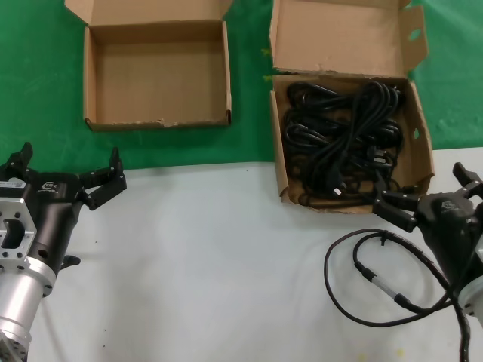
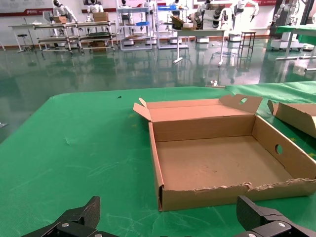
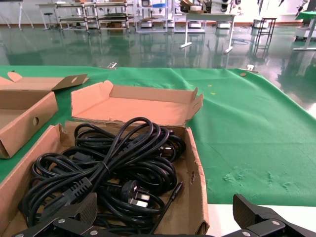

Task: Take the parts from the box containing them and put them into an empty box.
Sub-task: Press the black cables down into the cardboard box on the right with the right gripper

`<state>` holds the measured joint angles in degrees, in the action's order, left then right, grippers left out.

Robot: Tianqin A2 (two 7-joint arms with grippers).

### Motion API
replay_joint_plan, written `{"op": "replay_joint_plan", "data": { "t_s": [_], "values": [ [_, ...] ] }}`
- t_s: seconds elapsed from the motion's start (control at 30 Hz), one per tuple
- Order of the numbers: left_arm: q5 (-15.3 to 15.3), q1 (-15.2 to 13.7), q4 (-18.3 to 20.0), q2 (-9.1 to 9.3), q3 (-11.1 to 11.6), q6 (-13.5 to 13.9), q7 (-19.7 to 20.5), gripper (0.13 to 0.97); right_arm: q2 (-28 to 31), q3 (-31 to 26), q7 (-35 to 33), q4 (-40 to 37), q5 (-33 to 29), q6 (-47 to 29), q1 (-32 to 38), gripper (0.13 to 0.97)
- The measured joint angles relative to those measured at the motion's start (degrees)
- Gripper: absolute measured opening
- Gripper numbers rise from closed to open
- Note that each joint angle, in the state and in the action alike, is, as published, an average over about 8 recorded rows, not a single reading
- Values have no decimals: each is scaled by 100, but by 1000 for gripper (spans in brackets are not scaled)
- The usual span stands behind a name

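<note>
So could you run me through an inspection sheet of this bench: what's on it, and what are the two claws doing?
Surface: green mat at the back, white tabletop in front.
Job's things: power cords piled in the tall-lidded box; low-walled box holds nothing.
Clutter: nothing seen.
Grippers: left gripper open over the white area in front of the low-walled box; right gripper open at the near edge of the tall-lidded box; neither holds anything.
Cables: looped robot cable lies on the white tabletop beside the right arm.
Surroundings: glossy hall floor, shelving racks, other tables.
</note>
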<state>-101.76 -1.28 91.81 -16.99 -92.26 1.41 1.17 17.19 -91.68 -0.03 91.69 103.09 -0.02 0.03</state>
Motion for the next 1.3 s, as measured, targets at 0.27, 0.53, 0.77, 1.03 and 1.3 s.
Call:
{"op": "replay_joint_plan", "data": {
  "t_s": [0.27,0.53,0.77,1.03,1.3],
  "values": [
    [0,0,0,0,0,0,0,966,0,0,0,0,0,0,0,966],
    [0,0,0,0,0,0,0,966,0,0,0,0,0,0,0,966],
    [0,0,0,0,0,0,0,966,0,0,0,0,0,0,0,966],
    [0,0,0,0,0,0,0,966,0,0,0,0,0,0,0,966],
    [0,0,0,0,0,0,0,963,0,0,0,0,0,0,0,966]
  ]
}}
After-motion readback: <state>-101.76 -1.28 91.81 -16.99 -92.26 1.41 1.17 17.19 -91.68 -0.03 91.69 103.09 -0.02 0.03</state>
